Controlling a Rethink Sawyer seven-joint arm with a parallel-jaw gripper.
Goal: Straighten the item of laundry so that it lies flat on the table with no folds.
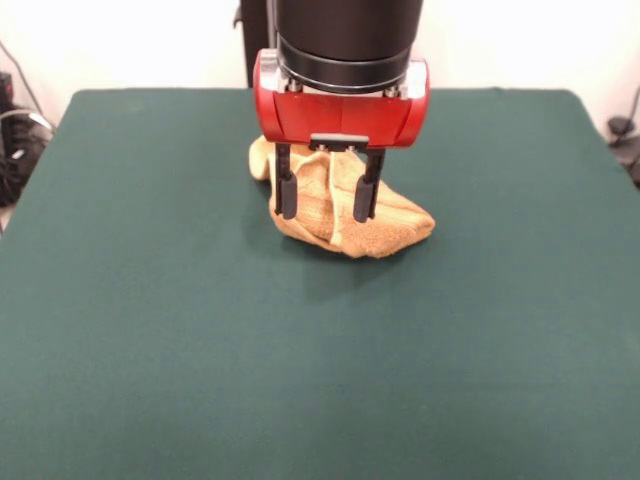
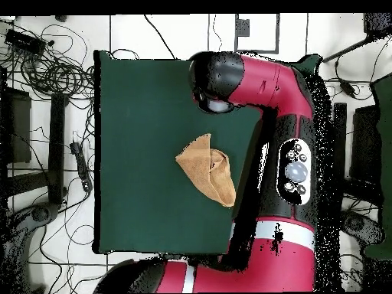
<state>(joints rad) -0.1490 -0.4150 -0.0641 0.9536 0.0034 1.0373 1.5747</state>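
Observation:
The item of laundry [image 1: 400, 225] is a golden yellow-orange towel lying bunched and folded over itself on the dark green table [image 1: 150, 320], toward its far middle. My gripper [image 1: 325, 212] hangs straight down over the towel's left part. It is open, and its two black fingers [image 1: 287, 195] stand apart in front of the cloth. Whether the tips touch the cloth cannot be told. From overhead the towel [image 2: 208, 174] is a folded wedge with one pointed corner, about at the middle of the table [image 2: 138, 115]. The red arm [image 2: 268, 84] reaches over the table's right side.
Cables and black equipment [image 2: 46, 69] lie on the floor beyond the table's left edge in the overhead view. Green tabletop stretches all round the towel, widest on the near side in the front view.

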